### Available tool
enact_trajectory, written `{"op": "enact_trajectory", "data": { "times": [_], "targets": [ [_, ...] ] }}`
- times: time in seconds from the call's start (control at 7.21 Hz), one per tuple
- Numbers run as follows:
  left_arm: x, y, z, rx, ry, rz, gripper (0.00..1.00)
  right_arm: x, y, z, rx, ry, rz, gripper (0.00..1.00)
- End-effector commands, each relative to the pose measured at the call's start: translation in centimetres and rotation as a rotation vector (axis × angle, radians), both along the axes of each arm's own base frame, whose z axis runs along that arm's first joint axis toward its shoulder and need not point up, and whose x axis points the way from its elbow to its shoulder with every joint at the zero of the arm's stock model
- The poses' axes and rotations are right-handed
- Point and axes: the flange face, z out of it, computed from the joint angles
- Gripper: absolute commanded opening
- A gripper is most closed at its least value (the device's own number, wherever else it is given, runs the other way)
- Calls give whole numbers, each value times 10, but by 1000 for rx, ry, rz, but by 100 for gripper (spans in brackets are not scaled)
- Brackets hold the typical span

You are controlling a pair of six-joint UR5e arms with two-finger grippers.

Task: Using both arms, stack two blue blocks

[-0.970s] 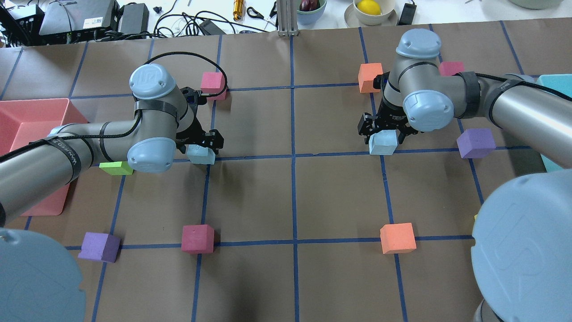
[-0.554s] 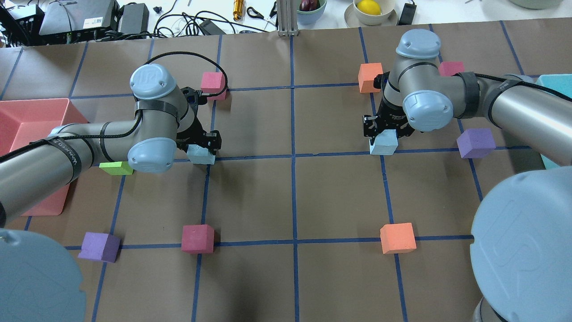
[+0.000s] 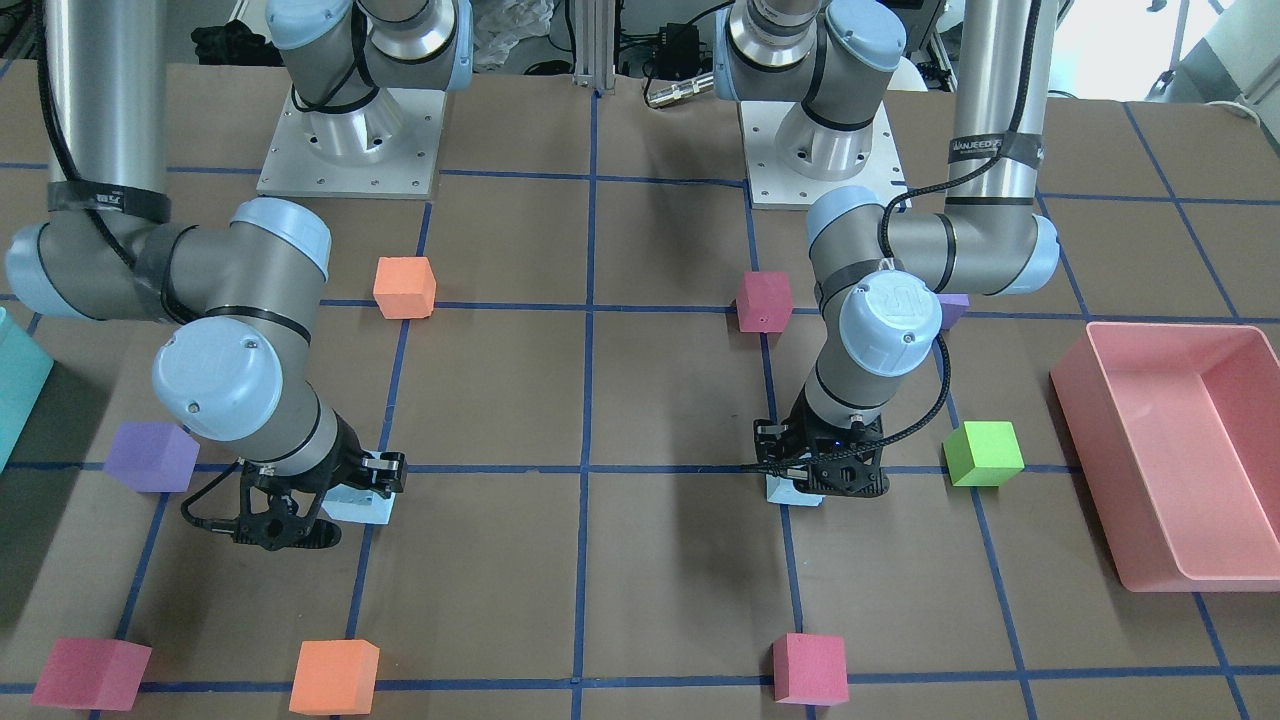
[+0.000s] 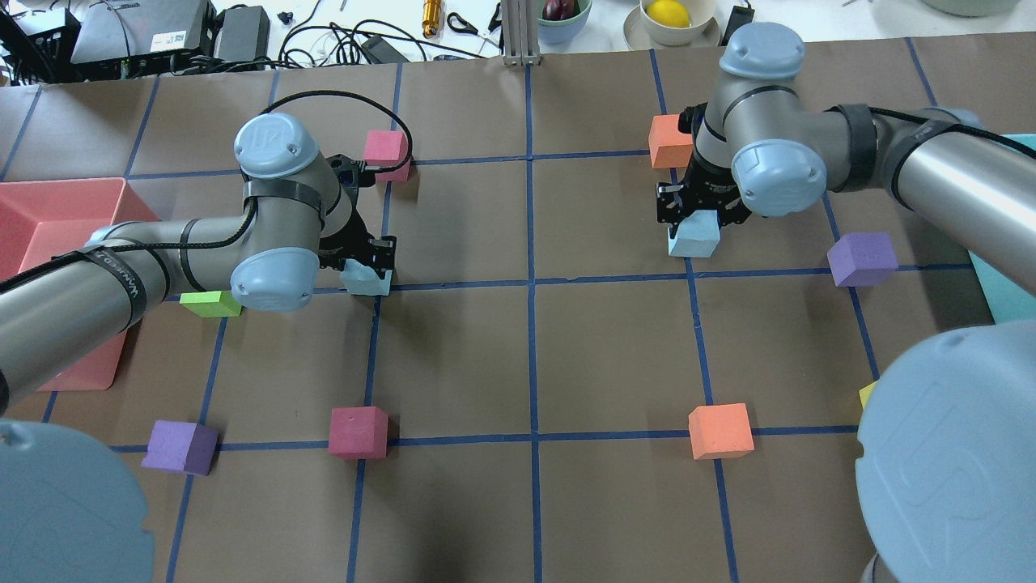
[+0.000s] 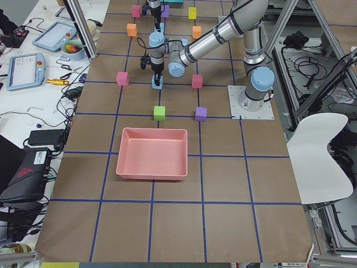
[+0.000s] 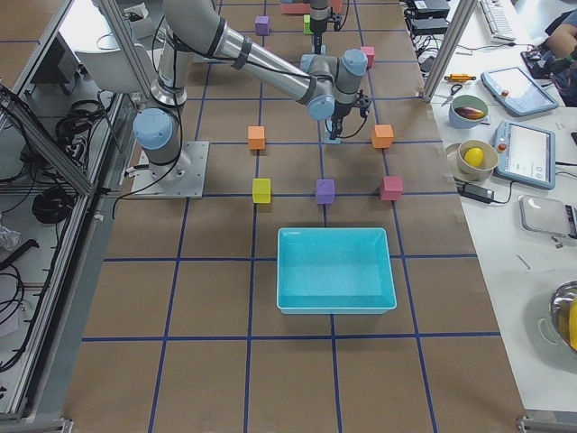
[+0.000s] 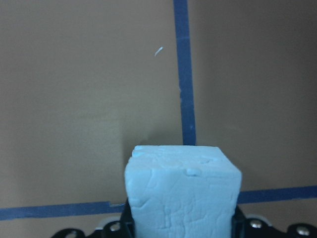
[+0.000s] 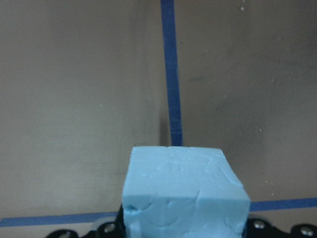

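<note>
My left gripper (image 4: 368, 261) is shut on a pale blue block (image 4: 366, 281) at a blue tape crossing on the left half of the table; the block fills the bottom of the left wrist view (image 7: 181, 193). In the front view this gripper (image 3: 825, 478) hides most of its block (image 3: 793, 491). My right gripper (image 4: 698, 212) is shut on the second pale blue block (image 4: 694, 236) on the right half, seen close in the right wrist view (image 8: 183, 193). In the front view this block (image 3: 362, 506) sits between the right gripper's fingers (image 3: 300, 505). The two blocks are far apart.
A pink bin (image 4: 48, 202) stands at the left edge and a teal bin (image 3: 20, 385) at the right. A green cube (image 4: 210, 304) lies beside the left arm, and a purple cube (image 4: 862, 257) and an orange cube (image 4: 670, 139) lie near the right gripper. More cubes (image 4: 358, 431) lie along the near tape line.
Both grippers have closed on their blue blocks. The right arm has then moved up in the overhead view, carrying its block with it. The left block has stayed in place.
</note>
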Motion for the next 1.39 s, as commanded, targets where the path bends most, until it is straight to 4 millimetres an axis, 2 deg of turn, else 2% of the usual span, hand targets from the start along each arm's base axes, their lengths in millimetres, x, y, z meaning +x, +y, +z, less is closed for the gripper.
{"op": "enact_trajectory", "data": {
  "times": [0.0, 0.14, 0.28, 0.42, 0.69, 0.97, 1.11, 1.25],
  "targets": [
    [-3, 1, 6, -9, -1, -4, 0, 53, -32, 43, -43, -56, -13, 0],
    [-3, 1, 9, -14, -6, -6, 0, 91, -44, 50, -60, -48, -6, 0],
    [-3, -3, 13, -20, -6, -8, 0, 128, -58, 49, -82, -48, 22, 0],
    [-3, -7, 18, -23, -6, -8, 0, 148, -75, 43, -97, -53, 34, 0],
    [0, -9, 18, -25, -5, -3, 0, 178, -92, 18, -94, -57, 39, 0],
    [3, -17, 22, -37, -4, 1, 0, 189, -108, -2, -94, -67, 50, 0],
    [4, -22, 29, -22, -7, 3, 0, 195, -110, -10, -90, -68, 71, 0],
    [5, -30, 38, -15, -3, 4, 0, 210, -105, -28, -70, -65, 93, 0]
  ]
}}
